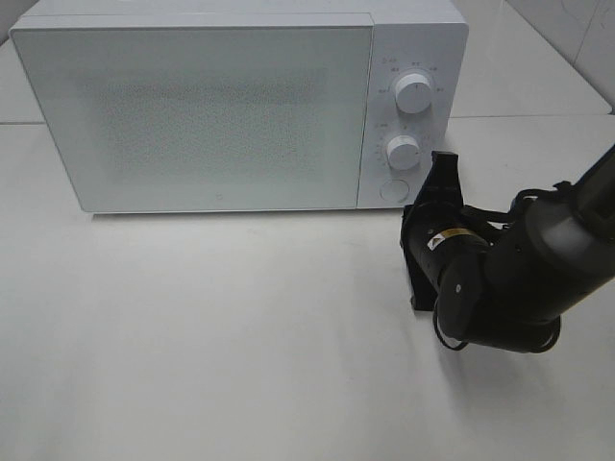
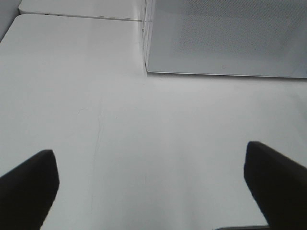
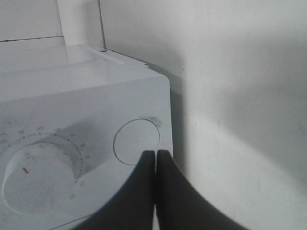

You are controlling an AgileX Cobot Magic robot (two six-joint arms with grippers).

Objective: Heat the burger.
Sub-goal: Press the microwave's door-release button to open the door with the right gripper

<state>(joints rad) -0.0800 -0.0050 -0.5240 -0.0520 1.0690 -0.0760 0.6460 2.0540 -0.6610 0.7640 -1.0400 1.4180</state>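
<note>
Two right fingers (image 3: 144, 191) pressed together near microwave button (image 3: 136, 141); left fingers (image 2: 29, 184) spread, empty.

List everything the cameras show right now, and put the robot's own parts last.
microwave: one, white, door shut, at the back of the table.
upper dial and lower dial: two, white, stacked on the microwave's right-hand panel.
round button: one, white, below the lower dial.
table: one, white, under everything.
right arm: one, black, reaching in from the right.
right pincer: one, black, shut, tips at the round button; contact cannot be told.
left pincer: one, black, open, over the table, facing the microwave.
</note>
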